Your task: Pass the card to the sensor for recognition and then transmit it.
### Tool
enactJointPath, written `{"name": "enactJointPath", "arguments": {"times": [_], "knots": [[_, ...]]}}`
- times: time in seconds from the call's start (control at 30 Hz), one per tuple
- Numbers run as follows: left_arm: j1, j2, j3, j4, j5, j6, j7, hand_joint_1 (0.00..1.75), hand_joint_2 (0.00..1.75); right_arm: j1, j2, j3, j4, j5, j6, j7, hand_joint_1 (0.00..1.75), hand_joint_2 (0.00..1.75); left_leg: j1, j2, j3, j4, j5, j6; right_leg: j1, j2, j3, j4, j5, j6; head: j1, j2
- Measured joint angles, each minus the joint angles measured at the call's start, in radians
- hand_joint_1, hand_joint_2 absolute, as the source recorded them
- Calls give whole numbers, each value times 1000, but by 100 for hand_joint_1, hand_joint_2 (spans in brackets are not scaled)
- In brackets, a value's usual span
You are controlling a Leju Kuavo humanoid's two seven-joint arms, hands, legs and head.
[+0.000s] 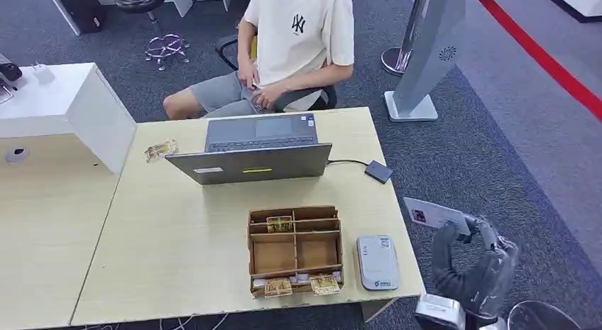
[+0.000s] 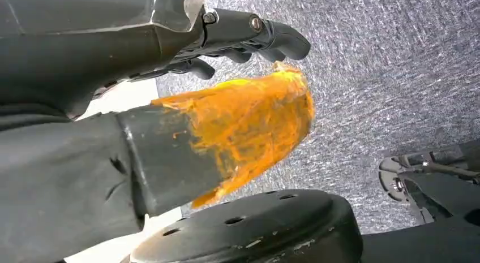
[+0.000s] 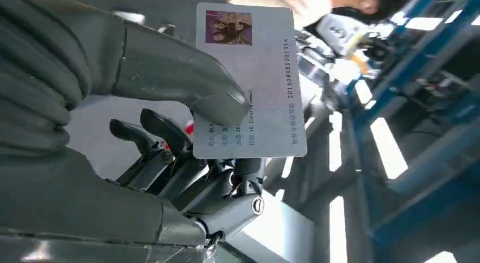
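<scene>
One pale plastic ID card [image 1: 434, 215] is pinched in the right robot hand [image 1: 474, 262], held off the wooden tabletop's [image 1: 177, 245] edge. From it, the flat grey card sensor [image 1: 377, 262] lies near at eight o'clock, long axis running twelve-to-six.

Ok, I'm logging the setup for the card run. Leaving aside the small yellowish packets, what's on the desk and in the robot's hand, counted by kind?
Laptop: 1
Card reader: 1
Small dark box on the laptop's cable: 1
Wooden divided tray: 1
ID card, held by the right hand off the desk's edge: 1
Total: 5
</scene>
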Motion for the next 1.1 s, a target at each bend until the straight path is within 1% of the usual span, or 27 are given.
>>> {"name": "enactJointPath", "arguments": {"times": [0.07, 0.23, 0.37, 0.43, 0.53, 0.67, 0.77, 0.9, 0.97, 1.03, 1.1], "knots": [[-1, 0, -2, 0, -10, -6, 0, 0, 0, -18, 2, 35, -12, 60, 0, 0, 175, 175, 0, 0, 0, 0, 0, 0, 0, 0, 0, 0, 0, 0, 0, 0], [-5, 0, -11, 0, -34, -19, 3, 0, 0, -115, 2, 115, -3, 243, 0, -1, 175, 175, 0, 1, 0, 0, 1, 0, 0, 0, 0, 0, 1, 0, 0, 0], [-10, 0, -30, 0, -55, -33, 3, 0, 0, -209, -2, 162, 60, 362, 0, 0, 175, 175, 0, 0, 0, 0, 2, 1, 0, 0, 0, 0, 2, 0, 0, 0], [-11, 0, -38, 0, -62, -36, 3, 0, 0, -254, -4, 176, 103, 421, 0, 13, 175, 175, 0, 0, -1, 0, 2, 0, 0, 0, 0, 1, 2, 0, 0, 0], [-16, 0, -55, 0, -76, -44, 3, 0, 0, -359, -7, 201, 191, 524, 0, 86, 175, 175, 0, 1, 0, 0, 3, 0, 0, 1, 0, 1, 3, -1, 0, 0], [-27, 0, -78, 2, -90, -59, 13, 0, 0, -494, -7, 243, 305, 646, 0, 216, 175, 175, 0, 1, 0, 0, 5, 0, 0, 0, -1, 1, 4, -1, 0, 0], [-33, 0, -87, 4, -97, -65, 16, 0, 0, -563, -7, 266, 371, 687, 0, 271, 175, 175, 0, 0, -1, 0, 6, 0, 0, 0, -1, 1, 4, -1, 0, 0], [-42, -1, -105, 5, -104, -72, 24, 0, 0, -642, -24, 311, 449, 763, 0, 412, 175, 175, 0, 0, -1, 0, 6, 0, 0, 0, -2, 1, 5, -1, 0, 0], [-44, -1, -109, 5, -108, -74, 25, 0, 0, -669, -33, 329, 472, 778, 0, 450, 175, 175, 0, 0, -2, 0, 6, 0, 0, 0, -2, 1, 5, -1, 0, 0], [-47, -1, -115, 5, -113, -80, 32, 0, 0, -707, -52, 356, 510, 806, 0, 517, 175, 175, 0, 1, -2, 0, 6, 0, 0, 0, -3, 1, 5, 0, 0, 0], [-49, -1, -120, 5, -113, -83, 33, 0, 0, -733, -70, 376, 532, 810, -1, 559, 175, 175, 0, 0, -2, 0, 6, 0, 0, 0, -3, 1, 5, 0, 0, 0]]}}
